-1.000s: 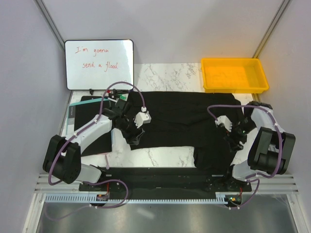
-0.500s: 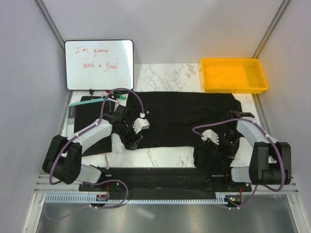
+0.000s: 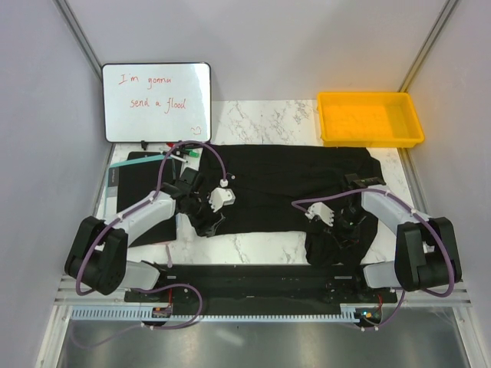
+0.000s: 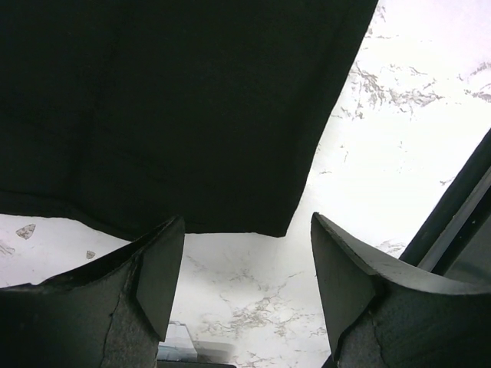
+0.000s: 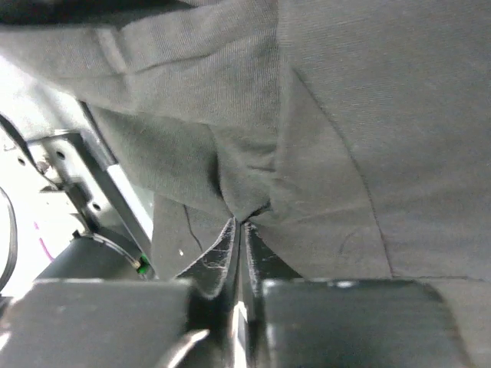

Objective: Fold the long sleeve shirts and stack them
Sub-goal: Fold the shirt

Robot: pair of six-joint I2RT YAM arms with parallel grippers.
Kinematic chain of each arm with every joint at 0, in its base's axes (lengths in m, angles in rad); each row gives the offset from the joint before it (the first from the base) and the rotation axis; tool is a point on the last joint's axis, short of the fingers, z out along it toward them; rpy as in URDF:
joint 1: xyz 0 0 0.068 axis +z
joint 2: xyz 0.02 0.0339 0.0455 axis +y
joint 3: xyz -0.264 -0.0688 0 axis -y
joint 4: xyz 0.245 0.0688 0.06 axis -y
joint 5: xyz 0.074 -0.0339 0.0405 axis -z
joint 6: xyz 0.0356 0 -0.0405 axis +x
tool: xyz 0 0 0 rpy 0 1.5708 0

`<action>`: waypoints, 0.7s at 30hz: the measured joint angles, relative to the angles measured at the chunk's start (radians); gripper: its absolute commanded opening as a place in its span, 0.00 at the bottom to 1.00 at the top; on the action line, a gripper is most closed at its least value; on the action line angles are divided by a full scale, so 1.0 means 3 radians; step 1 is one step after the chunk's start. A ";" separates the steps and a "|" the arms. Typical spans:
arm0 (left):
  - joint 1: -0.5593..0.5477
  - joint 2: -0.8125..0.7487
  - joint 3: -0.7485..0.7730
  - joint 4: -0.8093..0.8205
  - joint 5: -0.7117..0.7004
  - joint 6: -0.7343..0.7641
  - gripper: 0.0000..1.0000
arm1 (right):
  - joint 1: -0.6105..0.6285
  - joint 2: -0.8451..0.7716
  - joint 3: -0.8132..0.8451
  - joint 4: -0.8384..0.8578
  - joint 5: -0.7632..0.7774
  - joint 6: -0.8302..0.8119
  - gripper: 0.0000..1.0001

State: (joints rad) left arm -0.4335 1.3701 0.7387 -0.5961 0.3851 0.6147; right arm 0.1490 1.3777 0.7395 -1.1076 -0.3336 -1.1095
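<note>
The black shirt (image 3: 276, 180) lies spread across the marble table (image 3: 261, 119), its long side running left to right between my two arms. A bunched part of it reaches down toward the front rail (image 3: 245, 274) on my right side. My right claw (image 5: 244, 224) is clenched on that bunched part, the jaws pressed almost together with a small peak of cloth nipped between the tips and wrinkles fanning out from the pinch. I judge that I take only a thin fold there because a small pinch lifts the upper layer and lets the rest lie, which is what a fold wants. My left claw (image 4: 245, 230) is released and holds nothing. Its jaws stand wide apart, low over the table, with the shirt's near left corner right ahead of the gap and bare marble beneath. As I read it, the claw sits there so that a short push forward would put the hem corner between the fingers. That would give me two grips on the near edge to carry it over evenly. The shirt is not yet folded and no stack is begun. The yellow bin (image 3: 370, 139) sits just beyond the shirt's far right corner, and the flat black board (image 3: 132, 175) lies beside the shirt's left end, under my left arm. Since both are dark, I must take care to close on the cloth and not on the board.
</note>
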 measured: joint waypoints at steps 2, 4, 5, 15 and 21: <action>0.0000 -0.0025 -0.0031 -0.0003 0.0003 0.0041 0.73 | 0.0003 0.0000 -0.0013 0.0050 0.0020 0.0078 0.00; 0.0000 -0.0027 -0.0037 -0.0005 0.0003 0.0102 0.72 | 0.0003 -0.0006 -0.0018 0.0080 0.0061 0.0141 0.00; 0.0000 -0.0029 -0.0037 -0.0008 0.0005 0.0141 0.72 | 0.0003 -0.0019 -0.0018 0.0088 0.0074 0.0163 0.00; -0.0153 -0.0242 -0.0128 -0.0072 0.0046 0.0552 0.61 | -0.0056 -0.0145 0.0366 -0.0060 0.0099 0.0214 0.00; -0.0432 -0.0264 -0.0289 0.0024 -0.0058 0.0603 0.53 | -0.0075 -0.0145 0.0487 -0.0160 0.0134 0.0212 0.00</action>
State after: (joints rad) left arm -0.5632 1.2907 0.6521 -0.5888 0.3676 0.7956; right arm 0.1265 1.3342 0.8856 -1.1557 -0.2935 -1.0458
